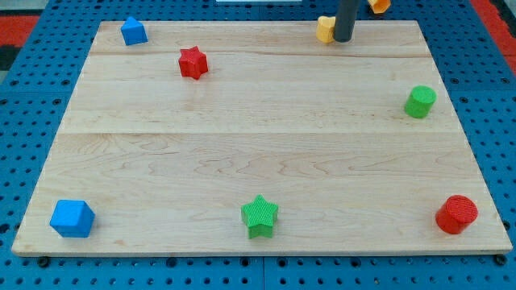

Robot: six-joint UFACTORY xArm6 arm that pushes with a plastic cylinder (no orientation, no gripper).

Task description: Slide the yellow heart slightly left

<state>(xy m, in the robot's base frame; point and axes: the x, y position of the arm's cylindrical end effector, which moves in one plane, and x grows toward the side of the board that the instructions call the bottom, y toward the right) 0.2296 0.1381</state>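
The yellow heart point(325, 29) lies at the view's top edge of the wooden board point(258, 153), right of centre. My tip point(343, 39) stands right against the heart's right side, and the dark rod hides part of the block. Whether tip and heart touch is hard to tell; they look in contact.
A blue block point(134, 31) sits at the top left, a red star point(193, 62) near it. A green cylinder point(419, 101) is at the right, a red cylinder point(457, 214) at the bottom right, a green star point(260, 216) at the bottom centre, a blue cube point(72, 218) at the bottom left. An orange block point(379, 5) lies beyond the top edge.
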